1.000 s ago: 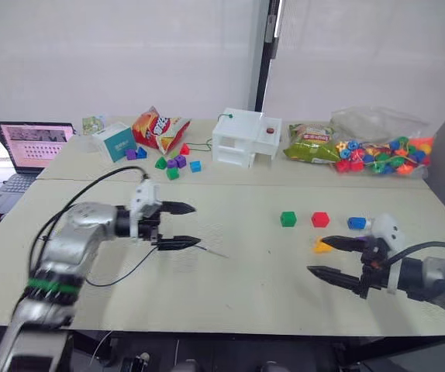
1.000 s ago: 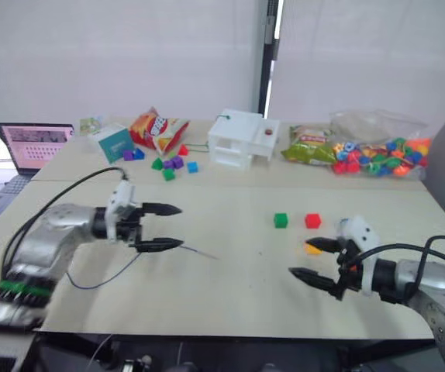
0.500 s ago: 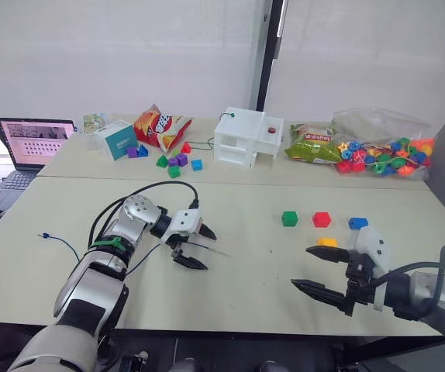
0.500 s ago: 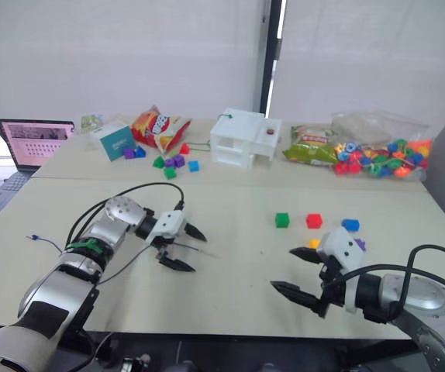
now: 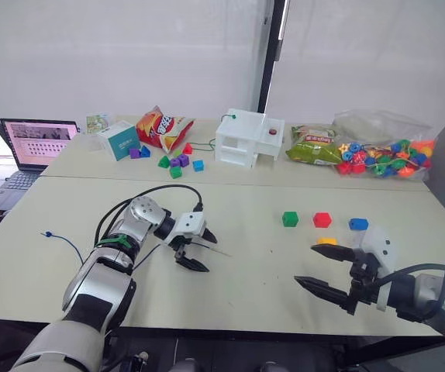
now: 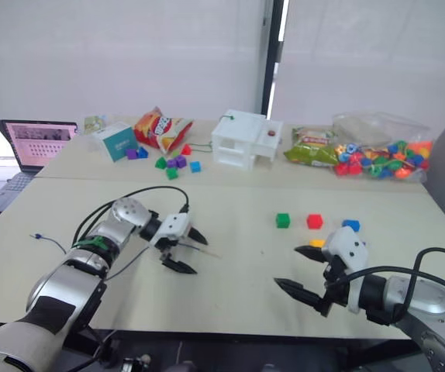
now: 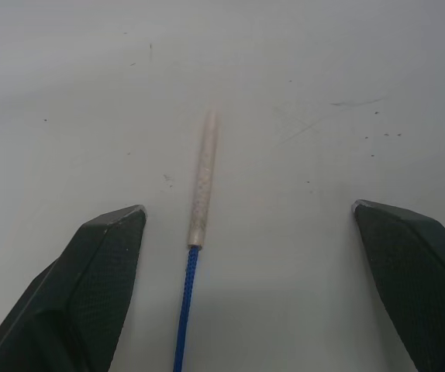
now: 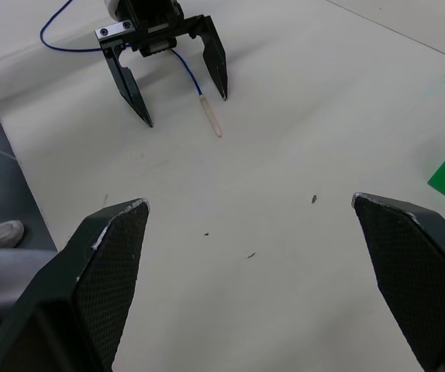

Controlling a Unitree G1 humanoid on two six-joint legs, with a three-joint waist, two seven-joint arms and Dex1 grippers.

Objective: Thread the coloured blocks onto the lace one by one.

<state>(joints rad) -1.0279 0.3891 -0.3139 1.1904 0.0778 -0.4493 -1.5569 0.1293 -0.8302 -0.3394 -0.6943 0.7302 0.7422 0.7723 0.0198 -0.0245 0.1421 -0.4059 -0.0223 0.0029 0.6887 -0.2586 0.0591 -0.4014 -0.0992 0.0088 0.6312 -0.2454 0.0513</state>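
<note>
The lace (image 5: 66, 243) lies on the table, its knotted end at the left. Its pale stiff tip (image 7: 204, 174) rests flat between the fingers of my left gripper (image 5: 207, 252), which stands open low over the table and touches neither side of it. Green (image 5: 289, 219), red (image 5: 321, 219) and blue (image 5: 357, 224) blocks sit in a row at mid-right, with the yellow block (image 5: 327, 241) just in front of them. My right gripper (image 5: 306, 264) is open and empty, nearer the front edge than the yellow block. In the right wrist view the left gripper (image 8: 185, 109) straddles the lace tip (image 8: 211, 124).
Along the far side stand a laptop (image 5: 38, 142), a teal box (image 5: 119, 140), a crisp bag (image 5: 160, 126), mixed small blocks (image 5: 172, 161), a white box (image 5: 248, 138) with a thin green cord (image 5: 203, 145), a green snack bag (image 5: 312, 147) and a clear bag of beads (image 5: 381, 147).
Over the last second my left gripper dropped to the table around the lace tip, and my right gripper drew back from the yellow block. Little has moved in the last half second.
</note>
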